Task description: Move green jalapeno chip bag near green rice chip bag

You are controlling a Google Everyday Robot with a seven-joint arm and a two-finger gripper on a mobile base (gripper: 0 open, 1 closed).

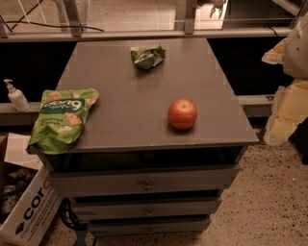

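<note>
The green jalapeno chip bag (147,56) is a small dark-green wrinkly bag lying at the far middle of the grey cabinet top (139,96). The green rice chip bag (61,119) is a large flat light-green bag with white lettering, lying at the front left corner and hanging over the left edge. My gripper (215,8) shows at the right edge of the camera view, beyond the far right corner of the cabinet, well away from both bags and holding nothing I can see.
A red apple (182,114) sits front right on the cabinet top. A white pump bottle (16,96) stands on a ledge to the left. A cardboard box (24,206) is on the floor at lower left. Part of my arm (288,72) fills the right edge.
</note>
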